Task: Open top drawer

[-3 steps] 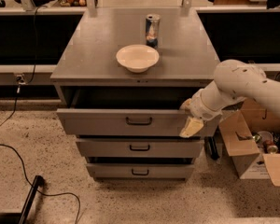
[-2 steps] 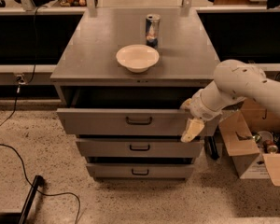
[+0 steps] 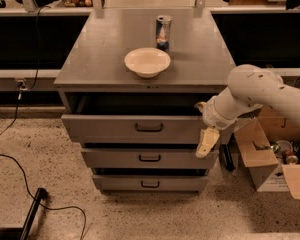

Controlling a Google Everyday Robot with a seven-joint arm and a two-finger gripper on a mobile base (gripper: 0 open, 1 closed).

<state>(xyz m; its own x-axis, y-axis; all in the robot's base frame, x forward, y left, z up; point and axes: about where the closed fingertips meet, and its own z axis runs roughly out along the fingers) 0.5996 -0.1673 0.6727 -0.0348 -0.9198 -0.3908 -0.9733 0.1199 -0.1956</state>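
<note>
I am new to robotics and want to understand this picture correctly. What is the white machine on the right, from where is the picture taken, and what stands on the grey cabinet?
The white machine is the single arm of a mobile robot, reaching in from the right. Its gripper, the grasping part, is at the right front corner of the top drawer, the widest of three grey drawers. That drawer stands partly pulled out, and its black handle is free. Whether the gripper holds the drawer's edge, I cannot tell. There is one view, looking down at the cabinet from the front; where the camera sits is not known. On the cabinet top stand a cream bowl and, behind it, a can.
</note>
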